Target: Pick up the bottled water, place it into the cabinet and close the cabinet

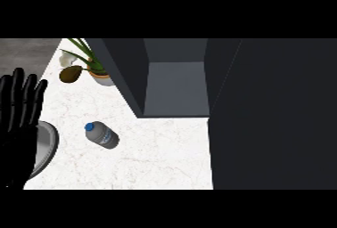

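I see my left hand (20, 120) at the view's left edge, black, fingers straight up and spread, holding nothing, resting partly over the round metal sink (51, 143). Clear plastic water bottle with blue cap (103, 135) sits on the white marble counter (158, 151), just right of the sink, apart from the hand; upright or lying, can't tell. Dark grey cabinet (176, 89) is open, its door (276, 116) at right. Potted green plant (89, 62) behind.

Single head view, steeply down onto counter (164, 151), open cabinet (176, 89) ahead.
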### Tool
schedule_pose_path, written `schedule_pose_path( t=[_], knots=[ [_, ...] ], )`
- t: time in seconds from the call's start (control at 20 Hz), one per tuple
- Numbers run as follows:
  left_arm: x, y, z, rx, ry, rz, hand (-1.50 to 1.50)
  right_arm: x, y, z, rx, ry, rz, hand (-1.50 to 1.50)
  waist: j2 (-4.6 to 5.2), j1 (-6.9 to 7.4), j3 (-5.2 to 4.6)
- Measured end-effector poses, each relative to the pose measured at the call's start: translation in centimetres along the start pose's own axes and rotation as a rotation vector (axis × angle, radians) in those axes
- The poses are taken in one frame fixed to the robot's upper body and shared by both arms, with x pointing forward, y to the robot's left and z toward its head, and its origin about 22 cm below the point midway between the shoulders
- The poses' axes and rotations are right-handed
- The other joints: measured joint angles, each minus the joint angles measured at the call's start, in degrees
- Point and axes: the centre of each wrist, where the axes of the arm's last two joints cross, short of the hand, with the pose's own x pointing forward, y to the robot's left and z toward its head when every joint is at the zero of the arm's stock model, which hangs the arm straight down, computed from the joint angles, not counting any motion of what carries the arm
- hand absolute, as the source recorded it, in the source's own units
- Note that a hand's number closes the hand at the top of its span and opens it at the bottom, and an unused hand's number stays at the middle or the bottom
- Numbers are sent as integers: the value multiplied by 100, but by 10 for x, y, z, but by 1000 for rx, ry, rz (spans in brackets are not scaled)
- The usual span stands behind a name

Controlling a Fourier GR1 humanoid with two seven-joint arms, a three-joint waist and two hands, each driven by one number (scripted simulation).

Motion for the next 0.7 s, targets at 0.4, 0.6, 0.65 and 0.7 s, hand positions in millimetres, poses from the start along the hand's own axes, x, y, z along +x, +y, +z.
schedule_pose_path(
  t=[0.4,0.6,0.65,0.7],
  knots=[
    [-6,-32,0,-16,100,100,-150,4,1,21,85,72,-99,-150,124,-24,-142],
    [-16,-41,14,54,290,236,-150,4,8,35,114,208,-259,-150,114,-49,-155],
    [-13,-43,19,66,318,258,-150,6,7,40,117,231,-282,-150,106,-43,-157],
    [-13,-44,24,75,340,274,-150,10,10,43,119,246,-305,-150,103,-37,-157]
  ],
)
